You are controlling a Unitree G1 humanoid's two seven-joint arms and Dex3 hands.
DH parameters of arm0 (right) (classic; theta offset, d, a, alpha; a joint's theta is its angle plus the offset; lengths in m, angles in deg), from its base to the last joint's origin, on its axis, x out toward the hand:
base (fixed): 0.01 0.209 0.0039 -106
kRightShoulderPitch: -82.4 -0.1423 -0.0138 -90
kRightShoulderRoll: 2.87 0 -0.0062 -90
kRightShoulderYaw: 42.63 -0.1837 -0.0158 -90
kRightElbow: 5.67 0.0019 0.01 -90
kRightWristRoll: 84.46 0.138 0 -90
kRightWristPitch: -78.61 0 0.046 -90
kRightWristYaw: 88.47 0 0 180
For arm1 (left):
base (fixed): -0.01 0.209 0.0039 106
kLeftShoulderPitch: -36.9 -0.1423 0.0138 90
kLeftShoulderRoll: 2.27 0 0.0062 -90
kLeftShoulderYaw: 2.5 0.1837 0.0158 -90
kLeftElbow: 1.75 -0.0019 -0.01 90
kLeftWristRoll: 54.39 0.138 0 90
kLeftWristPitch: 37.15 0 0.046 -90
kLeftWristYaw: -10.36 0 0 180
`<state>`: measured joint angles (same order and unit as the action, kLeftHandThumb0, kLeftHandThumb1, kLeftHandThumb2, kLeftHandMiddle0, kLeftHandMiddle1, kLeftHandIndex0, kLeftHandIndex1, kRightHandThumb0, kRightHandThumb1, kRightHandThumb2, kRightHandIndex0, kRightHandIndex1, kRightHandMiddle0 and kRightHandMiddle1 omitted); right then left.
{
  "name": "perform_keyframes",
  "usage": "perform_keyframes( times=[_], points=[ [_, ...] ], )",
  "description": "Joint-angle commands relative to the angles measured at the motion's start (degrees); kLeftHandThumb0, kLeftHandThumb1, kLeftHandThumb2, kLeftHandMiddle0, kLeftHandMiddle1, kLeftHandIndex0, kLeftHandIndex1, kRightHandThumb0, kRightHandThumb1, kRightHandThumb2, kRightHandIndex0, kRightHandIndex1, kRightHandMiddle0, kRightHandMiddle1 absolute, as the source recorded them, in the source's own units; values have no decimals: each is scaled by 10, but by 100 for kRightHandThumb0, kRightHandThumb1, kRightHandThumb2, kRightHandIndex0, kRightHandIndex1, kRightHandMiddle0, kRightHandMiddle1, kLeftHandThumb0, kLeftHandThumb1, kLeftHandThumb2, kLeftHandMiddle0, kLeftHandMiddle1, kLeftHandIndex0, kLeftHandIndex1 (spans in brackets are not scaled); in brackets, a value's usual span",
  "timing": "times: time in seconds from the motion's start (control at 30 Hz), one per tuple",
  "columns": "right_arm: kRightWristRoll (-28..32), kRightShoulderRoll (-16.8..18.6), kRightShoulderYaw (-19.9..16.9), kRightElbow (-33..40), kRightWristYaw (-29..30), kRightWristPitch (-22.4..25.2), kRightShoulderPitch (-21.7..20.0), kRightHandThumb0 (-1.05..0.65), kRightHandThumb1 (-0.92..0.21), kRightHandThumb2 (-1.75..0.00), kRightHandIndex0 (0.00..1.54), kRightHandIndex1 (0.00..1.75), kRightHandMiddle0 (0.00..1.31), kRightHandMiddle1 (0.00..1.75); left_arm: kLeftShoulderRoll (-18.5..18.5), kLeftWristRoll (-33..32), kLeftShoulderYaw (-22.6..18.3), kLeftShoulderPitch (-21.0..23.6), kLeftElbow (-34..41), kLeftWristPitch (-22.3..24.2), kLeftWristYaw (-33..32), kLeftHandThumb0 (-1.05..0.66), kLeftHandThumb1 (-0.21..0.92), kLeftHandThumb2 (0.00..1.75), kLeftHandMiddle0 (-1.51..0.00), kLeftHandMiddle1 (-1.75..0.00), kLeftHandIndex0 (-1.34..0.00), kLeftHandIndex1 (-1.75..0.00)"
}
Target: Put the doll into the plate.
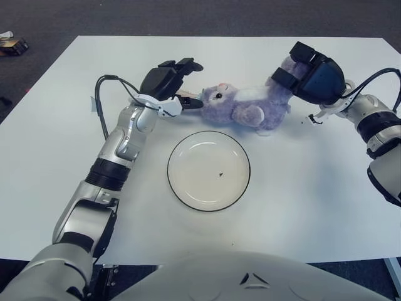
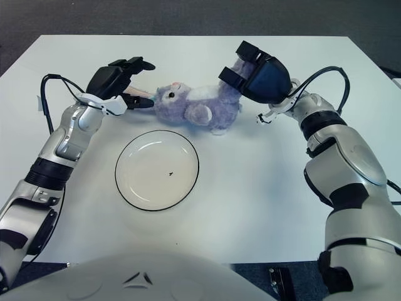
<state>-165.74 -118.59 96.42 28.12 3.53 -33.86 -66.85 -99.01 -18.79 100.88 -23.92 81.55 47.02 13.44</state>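
Gripping the purple doll [image 1: 247,106] at one end, I have its ears between the open fingers of my left hand [image 1: 170,84] and its rear in my right hand [image 1: 307,75], beyond the plate [image 1: 208,170] on the table [image 1: 56,132].

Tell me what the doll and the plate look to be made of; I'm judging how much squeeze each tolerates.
The doll looks like soft plush: fuzzy lavender pile with a paler belly, its body sagging between the left hand at its ear and the right hand at its rear. The plate looks rigid and glazed, likely ceramic or melamine: smooth cream face, thin dark rim, faint sheen.
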Motion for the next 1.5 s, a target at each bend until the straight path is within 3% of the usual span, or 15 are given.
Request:
perform_keyframes(
  times=[0.0,0.23,0.57,0.7,0.8,0.9,1.1,1.47],
  points=[
    [-10,-15,-14,29,5,6,10,0,-48,-94,56,147,55,151,-5,-12,-5,7,0,-5,11,-50,92,15,-48,-43,-34,-65],
    [-18,-18,-24,39,5,6,17,0,-49,-92,57,146,55,150,-11,-23,-4,5,3,-17,21,-49,92,15,-48,-38,-34,-61],
    [-26,-19,-33,47,5,7,22,0,-41,-106,57,153,56,156,-20,-41,-5,1,7,-42,39,-49,92,9,-50,-25,-37,-46],
    [-33,-20,-31,50,5,10,22,0,-41,-109,56,155,55,158,-23,-81,-5,-4,27,-69,74,-50,92,8,-51,-18,-38,-39],
    [-35,-19,-32,51,5,9,22,0,-42,-104,66,131,51,169,-22,-92,-6,-4,30,-70,84,-51,92,7,-53,-14,-39,-33],
    [-36,-17,-32,52,5,9,22,0,-41,-105,69,126,50,173,-18,-123,-9,-1,28,-75,106,-52,92,8,-53,-13,-40,-31],
    [-36,-15,-33,55,5,8,23,0,-38,-112,66,138,48,174,-9,-191,-11,8,27,-73,161,-58,92,9,-52,-10,-39,-28],
    [-37,-13,-32,56,5,9,22,0,-37,-118,60,152,46,175,1,-211,-10,21,32,-51,195,-66,92,3,-46,-4,-36,-21]
  ],
)
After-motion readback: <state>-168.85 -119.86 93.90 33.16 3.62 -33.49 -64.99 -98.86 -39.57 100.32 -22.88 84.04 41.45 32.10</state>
